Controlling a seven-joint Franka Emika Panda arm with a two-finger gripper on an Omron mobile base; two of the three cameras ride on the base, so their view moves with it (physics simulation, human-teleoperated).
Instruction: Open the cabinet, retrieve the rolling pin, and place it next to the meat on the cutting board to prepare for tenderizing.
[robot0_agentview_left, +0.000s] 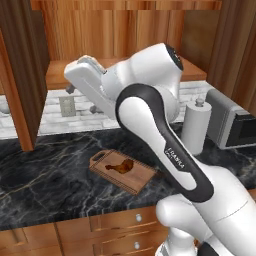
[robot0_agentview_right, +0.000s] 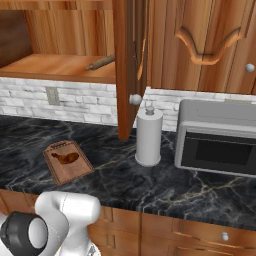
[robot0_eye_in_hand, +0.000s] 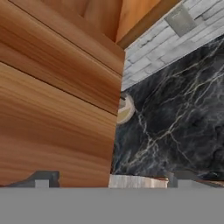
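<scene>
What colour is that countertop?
Black marble with pale veins; the countertop shows best in the right base view.

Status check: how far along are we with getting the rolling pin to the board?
Done: the cabinet doors stand open, and the rolling pin lies exposed on its shelf. In hand: nothing; the hand is open, close beside a cabinet door. Left: grasp the pin, carry it down and set it beside the meat on the cutting board.

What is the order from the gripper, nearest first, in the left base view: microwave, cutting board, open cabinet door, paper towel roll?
From the gripper:
1. open cabinet door, just left of it.
2. cutting board, below on the counter.
3. paper towel roll, to the right.
4. microwave, far right.
</scene>
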